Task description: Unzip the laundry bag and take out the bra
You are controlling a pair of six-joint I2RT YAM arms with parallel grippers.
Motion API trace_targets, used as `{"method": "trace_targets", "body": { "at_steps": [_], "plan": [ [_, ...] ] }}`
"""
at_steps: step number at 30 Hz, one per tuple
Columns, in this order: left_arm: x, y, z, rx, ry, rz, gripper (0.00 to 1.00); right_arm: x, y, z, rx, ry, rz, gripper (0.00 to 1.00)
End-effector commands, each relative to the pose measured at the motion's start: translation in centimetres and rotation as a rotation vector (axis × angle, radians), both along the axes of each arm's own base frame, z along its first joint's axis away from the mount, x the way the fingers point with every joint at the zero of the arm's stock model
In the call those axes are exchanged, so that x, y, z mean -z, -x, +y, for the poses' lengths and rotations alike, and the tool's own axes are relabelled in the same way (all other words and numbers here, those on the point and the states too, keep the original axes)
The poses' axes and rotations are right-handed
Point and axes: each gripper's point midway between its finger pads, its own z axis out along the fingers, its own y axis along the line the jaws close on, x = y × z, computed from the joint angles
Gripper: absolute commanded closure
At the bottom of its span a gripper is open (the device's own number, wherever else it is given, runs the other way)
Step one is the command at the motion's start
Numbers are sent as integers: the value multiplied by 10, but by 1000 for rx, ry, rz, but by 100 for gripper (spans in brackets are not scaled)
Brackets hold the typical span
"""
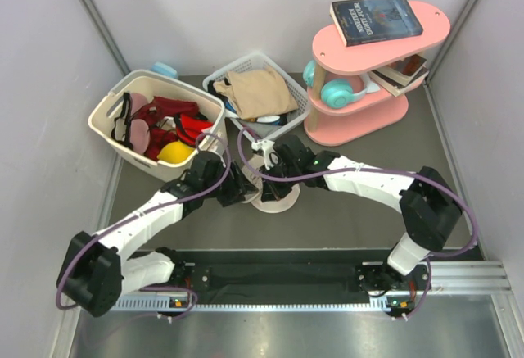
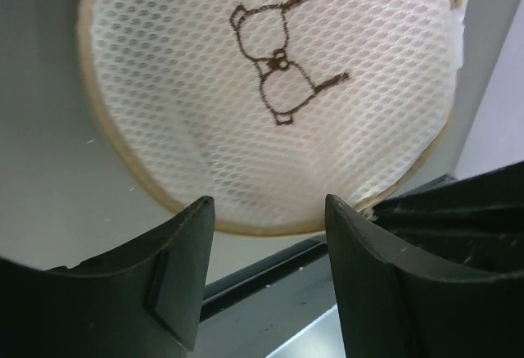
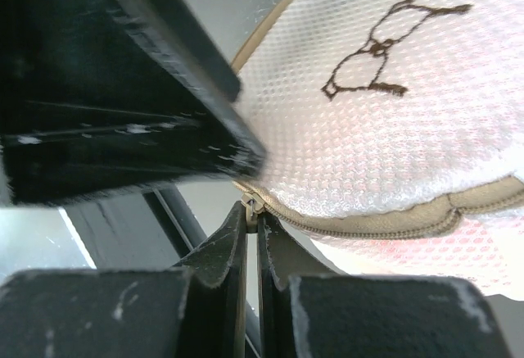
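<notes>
The laundry bag (image 2: 246,129) is a round cream mesh pouch with a black bra logo (image 2: 278,63) and fills the left wrist view. In the top view the bag (image 1: 278,201) lies between both arms, mostly covered by them. My left gripper (image 2: 266,209) is open, its fingertips just short of the bag's near rim and straddling it. My right gripper (image 3: 254,215) is shut on the tan zip pull (image 3: 253,206) at the end of the zip (image 3: 368,227). A pink tint (image 3: 434,251) shows through the mesh below the zip. The bra itself is hidden.
A cream laundry basket (image 1: 105,120) with red garments stands at the back left, close to the left arm. A white wire basket (image 1: 296,88) holds tan cloth behind the bag. A pink shelf (image 1: 360,129) with a book and headphones is at the back right. Grey walls close both sides.
</notes>
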Motion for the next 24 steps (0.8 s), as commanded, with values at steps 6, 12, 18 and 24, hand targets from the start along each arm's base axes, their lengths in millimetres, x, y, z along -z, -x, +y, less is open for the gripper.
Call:
{"method": "trace_targets", "body": {
  "at_steps": [6,12,18,24],
  "plan": [
    [1,8,11,87,-42,-129,41,-16,-7,6,6,-55,-33,100],
    [-3,5,4,201,-72,-207,44,-16,-6,7,8,-59,-25,100],
    [-19,0,-3,311,-87,-309,44,-15,-6,7,6,-60,-21,100],
    [-32,0,-6,378,-91,-399,46,-15,-6,6,12,-58,-22,100]
  ]
}}
